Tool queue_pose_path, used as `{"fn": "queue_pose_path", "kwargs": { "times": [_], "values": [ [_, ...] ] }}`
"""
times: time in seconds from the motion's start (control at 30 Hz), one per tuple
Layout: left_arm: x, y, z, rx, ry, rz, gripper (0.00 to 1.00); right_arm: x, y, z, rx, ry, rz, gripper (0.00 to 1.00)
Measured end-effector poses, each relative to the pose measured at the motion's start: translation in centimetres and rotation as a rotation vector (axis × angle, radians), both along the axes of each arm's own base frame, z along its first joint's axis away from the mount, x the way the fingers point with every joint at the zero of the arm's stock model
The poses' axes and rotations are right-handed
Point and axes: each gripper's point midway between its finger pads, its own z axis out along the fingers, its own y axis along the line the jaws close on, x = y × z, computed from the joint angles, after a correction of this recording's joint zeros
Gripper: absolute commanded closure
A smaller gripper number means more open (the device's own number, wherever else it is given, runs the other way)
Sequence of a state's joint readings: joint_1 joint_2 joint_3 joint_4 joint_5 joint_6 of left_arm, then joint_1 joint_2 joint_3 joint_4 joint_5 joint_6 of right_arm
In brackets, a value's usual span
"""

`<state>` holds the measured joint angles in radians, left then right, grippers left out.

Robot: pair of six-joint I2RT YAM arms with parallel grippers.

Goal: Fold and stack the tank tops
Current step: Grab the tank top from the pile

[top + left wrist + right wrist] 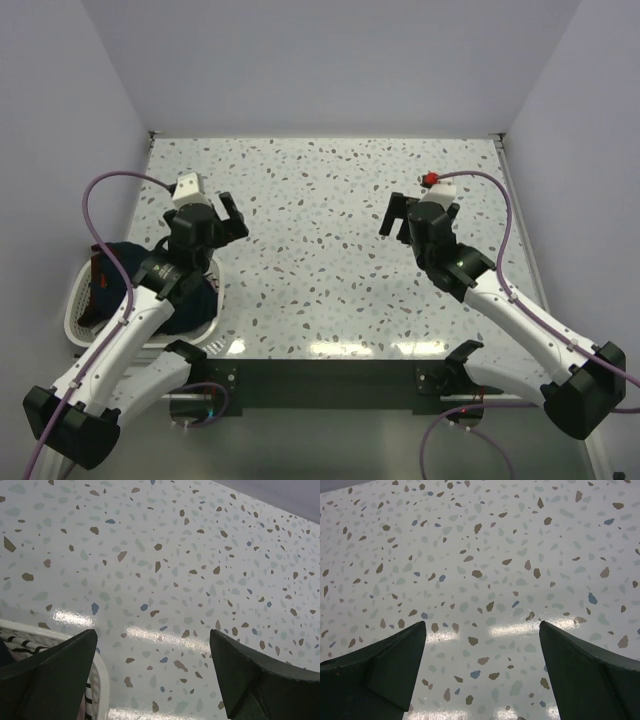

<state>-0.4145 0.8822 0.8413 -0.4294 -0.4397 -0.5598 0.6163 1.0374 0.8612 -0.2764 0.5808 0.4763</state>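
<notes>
A navy jersey with dark red trim lies bunched in the white slotted basket at the table's near left. Any other tank tops are hidden under it or under my left arm. My left gripper is open and empty, held above the speckled table just right of the basket. In the left wrist view the open gripper frames bare table, with the basket rim at the lower left. My right gripper is open and empty over the table's right half. In the right wrist view it shows only table.
The speckled table is walled at the back and on both sides. My left arm lies across the basket. Purple cables loop from both arms. A red-tipped fitting sits on the right wrist.
</notes>
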Motion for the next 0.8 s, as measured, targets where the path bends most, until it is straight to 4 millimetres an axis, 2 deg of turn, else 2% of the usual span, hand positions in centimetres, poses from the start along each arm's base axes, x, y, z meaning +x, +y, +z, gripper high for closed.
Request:
{"fn": "queue_pose_path", "kwargs": {
  "times": [0.3,0.53,0.8],
  "values": [
    [-0.7,1.5,-1.2,-0.018,0.079,0.127,0.00,-0.7,0.0,-1.1,-0.020,0.052,0.022,0.02],
    [-1.7,3.8,-1.1,-0.056,0.150,0.365,0.00,-1.6,0.7,-1.6,-0.007,0.094,0.077,0.01],
    [-5.6,7.7,-5.1,-0.039,0.319,0.678,0.01,-2.2,1.7,-1.0,0.036,0.089,0.136,0.01]
  ]
}}
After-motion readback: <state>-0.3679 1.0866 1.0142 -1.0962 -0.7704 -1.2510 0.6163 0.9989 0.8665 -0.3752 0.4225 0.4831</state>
